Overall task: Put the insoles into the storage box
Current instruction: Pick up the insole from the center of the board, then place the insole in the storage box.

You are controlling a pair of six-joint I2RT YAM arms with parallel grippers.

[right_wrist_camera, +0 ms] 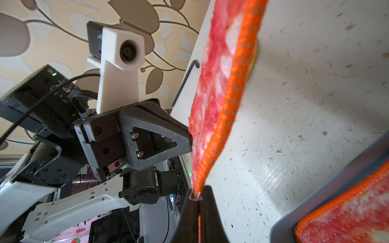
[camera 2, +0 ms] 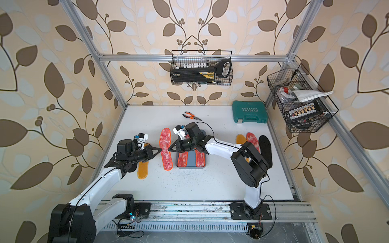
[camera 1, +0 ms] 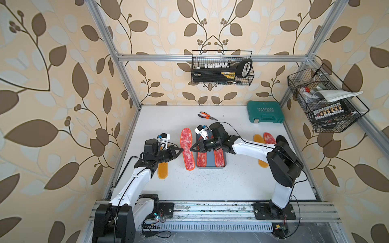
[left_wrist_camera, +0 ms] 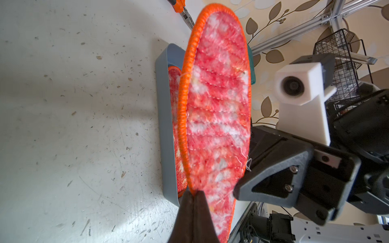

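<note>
a red-speckled insole (camera 1: 187, 150), fuzzy, quilted with stitch lines and bound in ribbed orange edging, is held just beside the storage box (camera 1: 211, 161), on the left arm's side and not in it. the left gripper (camera 1: 182, 150) is clenched on one long edge. the right gripper (camera 1: 190, 149) pinches the orange binding of the opposite edge. the box, smooth blue-grey plastic with rounded corners, holds two more insoles (camera 1: 201, 158) of the same speckled kind. at the table's far right corner a green moulded case (camera 1: 264, 111) reads "exploit".
</note>
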